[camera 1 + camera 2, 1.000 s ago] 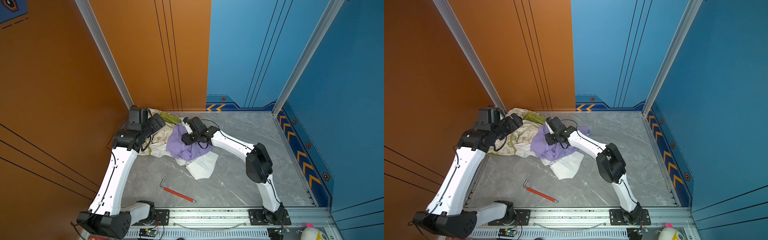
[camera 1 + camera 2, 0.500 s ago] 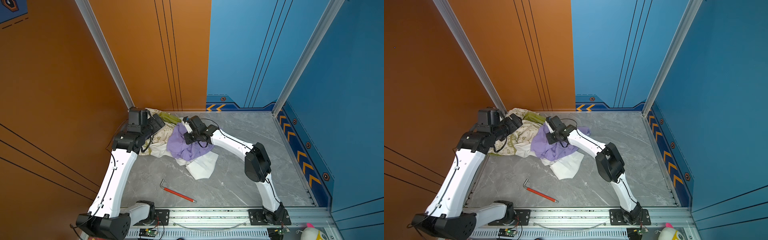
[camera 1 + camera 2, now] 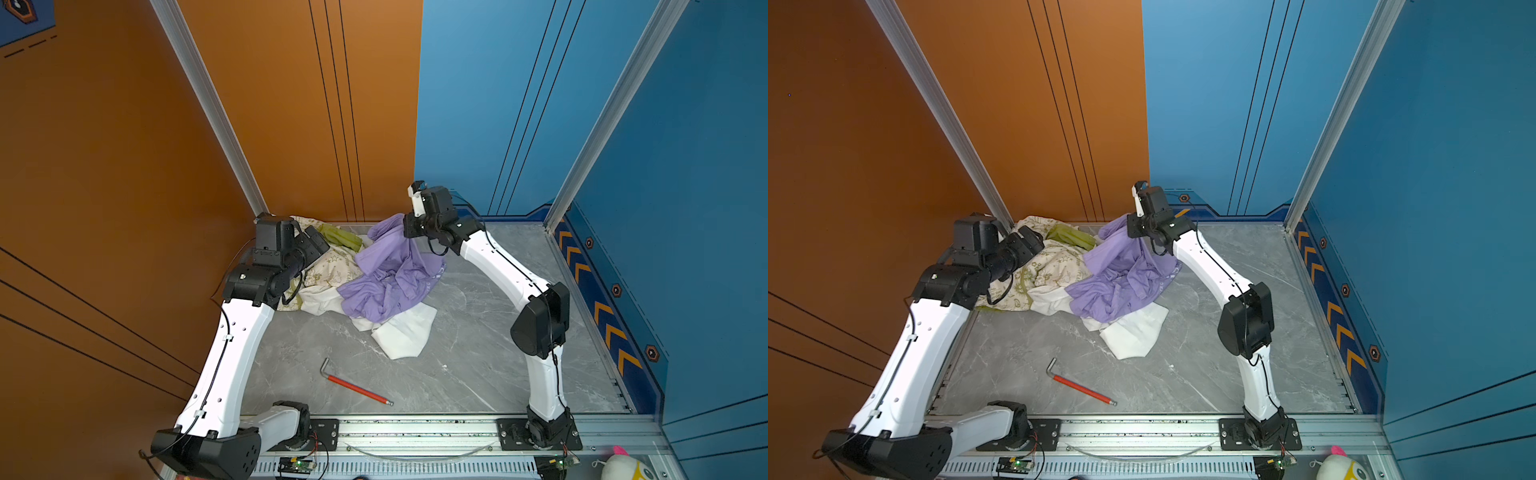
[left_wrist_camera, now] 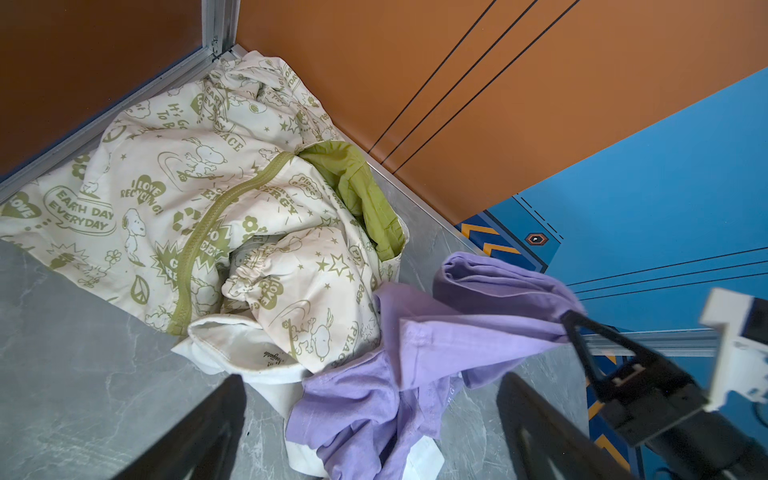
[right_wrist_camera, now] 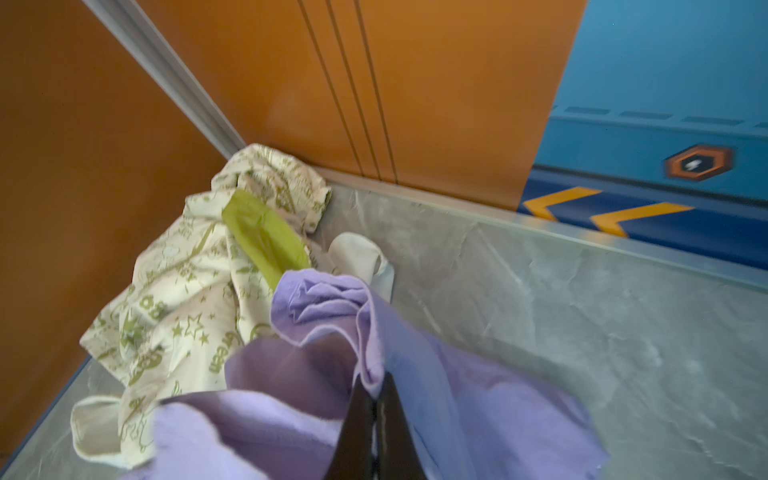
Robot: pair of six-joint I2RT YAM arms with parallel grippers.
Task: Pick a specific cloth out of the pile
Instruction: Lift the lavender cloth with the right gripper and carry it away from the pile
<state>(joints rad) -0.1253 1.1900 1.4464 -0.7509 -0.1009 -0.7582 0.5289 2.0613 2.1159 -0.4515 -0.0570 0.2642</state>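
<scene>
Since a second ago the right claw [image 5: 376, 392] has risen from low over the pile [image 3: 316, 286] toward the upper middle of both top views, near the seam of the orange and blue walls. Its jaws, then partly apart, are now clenched on a fold of the lilac cloth [image 3: 386, 274]. That fold has come up with it, so the lilac cloth now stretches as a taut ridge from the claw down to the left. Its bulk still lies crumpled at the centre of the frame, draped over the cream printed cloth [image 4: 166, 178] on its left and the white cloth [image 3: 405, 332] below it. The left claw [image 4: 372, 379] has barely shifted; it hangs released at the left of the pile, its two dark fingers [image 4: 212, 424] wide apart. The olive piece [image 3: 340, 237] and the red-handled hex key [image 3: 355, 386] on the grey worktop [image 3: 478, 357] lie where they did. In both top views the right claw's tips are buried behind the raised fold, so the grip shows only in the left wrist view and in the right wrist view, which is blurred and cuts off the lower cloth. The left wrist view crops both left fingers at its lower edge. Much of the white cloth is hidden under the lilac one, and lettering along the lilac hem is too small to read.
</scene>
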